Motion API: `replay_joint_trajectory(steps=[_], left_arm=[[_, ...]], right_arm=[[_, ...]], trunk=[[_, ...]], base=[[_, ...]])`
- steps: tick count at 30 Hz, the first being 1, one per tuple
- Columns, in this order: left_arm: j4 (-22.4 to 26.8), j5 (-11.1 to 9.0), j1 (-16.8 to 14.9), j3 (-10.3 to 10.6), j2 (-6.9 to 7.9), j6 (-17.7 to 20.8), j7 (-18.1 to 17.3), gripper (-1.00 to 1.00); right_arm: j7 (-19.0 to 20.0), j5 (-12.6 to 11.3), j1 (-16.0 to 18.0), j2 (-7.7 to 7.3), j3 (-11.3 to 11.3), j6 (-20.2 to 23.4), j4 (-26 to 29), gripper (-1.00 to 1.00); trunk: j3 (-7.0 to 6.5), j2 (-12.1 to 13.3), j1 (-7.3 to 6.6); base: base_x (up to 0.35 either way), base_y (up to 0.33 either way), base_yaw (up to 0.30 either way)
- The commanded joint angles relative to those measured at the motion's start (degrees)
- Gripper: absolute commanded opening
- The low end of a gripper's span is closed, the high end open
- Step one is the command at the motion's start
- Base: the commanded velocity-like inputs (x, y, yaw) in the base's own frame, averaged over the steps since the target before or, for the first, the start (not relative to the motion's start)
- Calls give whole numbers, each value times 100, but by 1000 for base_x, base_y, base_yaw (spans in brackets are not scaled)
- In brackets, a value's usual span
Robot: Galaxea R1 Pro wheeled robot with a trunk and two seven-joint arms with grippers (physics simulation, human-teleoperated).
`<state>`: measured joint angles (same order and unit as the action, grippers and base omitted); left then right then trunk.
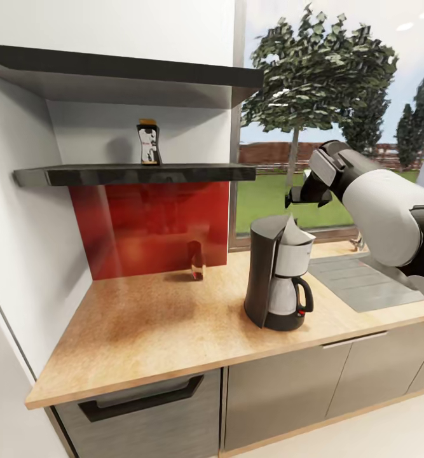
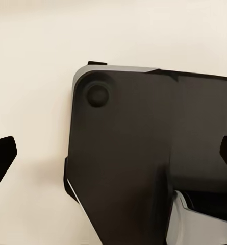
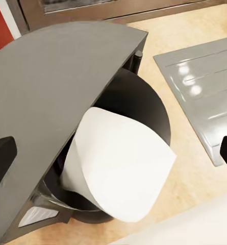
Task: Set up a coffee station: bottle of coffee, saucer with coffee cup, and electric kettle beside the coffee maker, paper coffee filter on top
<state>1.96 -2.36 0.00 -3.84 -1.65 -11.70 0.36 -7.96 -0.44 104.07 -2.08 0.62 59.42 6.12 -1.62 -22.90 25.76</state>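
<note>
White folded paper coffee filter (image 3: 121, 166) resting atop the tall black coffee maker (image 1: 276, 273) on the wood-look countertop (image 1: 154, 324).
Right gripper (image 1: 308, 194) hovers above it, released, fingers apart; the bottle's (image 1: 149, 144) white-and-red label is unreadable.

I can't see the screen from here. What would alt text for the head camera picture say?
A tall black coffee maker with a white paper cone filter resting in its top stands on a light wood-look countertop; the robot's right hand hovers above it. A small dark bottle with a yellow cap stands on a black wall shelf over a red backsplash.
</note>
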Motion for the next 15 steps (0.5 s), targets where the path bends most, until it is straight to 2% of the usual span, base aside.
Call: replay_joint_trajectory(steps=[1,7,8,12,15], left_arm=[[-2,-19,0,-34,-2,-15,-1,100],[-2,-31,0,-38,-2,-20,1,100],[-2,-51,0,-38,-2,-21,6,100],[-2,-67,0,-40,-2,-24,3,100],[4,-69,0,-49,-2,-30,0,100]], right_arm=[[-19,-8,-1,1,11,4,33,100],[-13,-14,-1,21,17,-334,338,100],[-10,-16,-1,23,20,-682,383,100],[1,-17,-1,23,25,-1052,394,100],[10,-22,0,28,26,-1492,362,100]], trunk=[[-8,-2,2],[-64,-2,2],[-73,-2,2],[-97,-2,2],[-101,-2,2]], base=[[0,0,0],[0,0,0],[0,0,0],[0,0,0],[0,0,0]])
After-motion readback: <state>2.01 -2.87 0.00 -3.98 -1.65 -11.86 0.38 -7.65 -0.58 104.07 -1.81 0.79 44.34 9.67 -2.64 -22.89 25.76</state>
